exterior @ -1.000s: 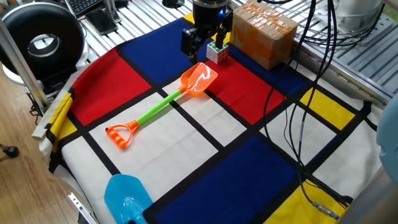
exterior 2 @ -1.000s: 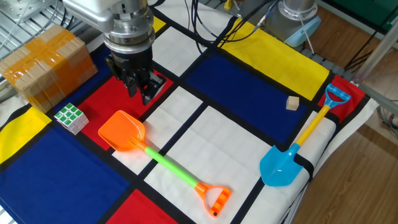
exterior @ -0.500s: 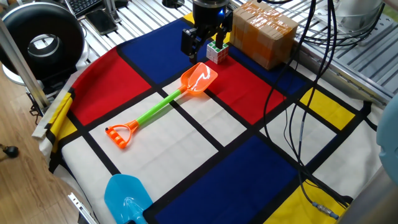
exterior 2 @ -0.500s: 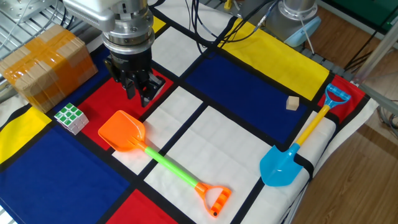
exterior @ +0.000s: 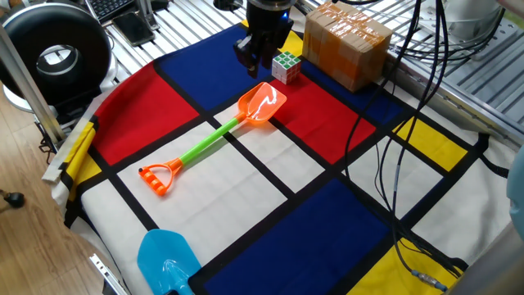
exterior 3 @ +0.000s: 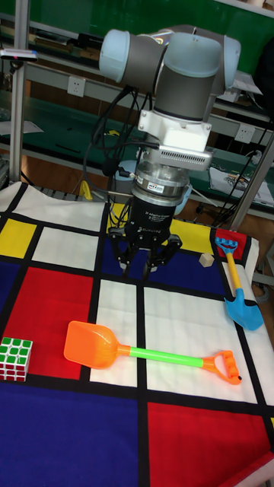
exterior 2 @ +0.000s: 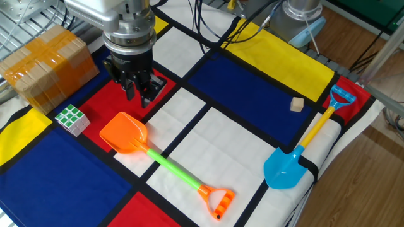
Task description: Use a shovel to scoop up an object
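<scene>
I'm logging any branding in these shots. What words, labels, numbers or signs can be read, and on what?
No text can be read in any view.
Gripper: a light band of print on its black body, too small and blurred to read.
Cardboard box: shiny tape, no legible print.
Orange shovel, blue shovel, Rubik's cube: no lettering visible.

Orange-bladed, green-shafted shovel [exterior 2: 161, 165]

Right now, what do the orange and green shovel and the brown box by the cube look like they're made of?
The orange-and-green shovel looks like moulded plastic: glossy blade with highlights, saturated colour. The brown box appears to be cardboard wrapped in shiny clear tape, judging by its glare.
</scene>
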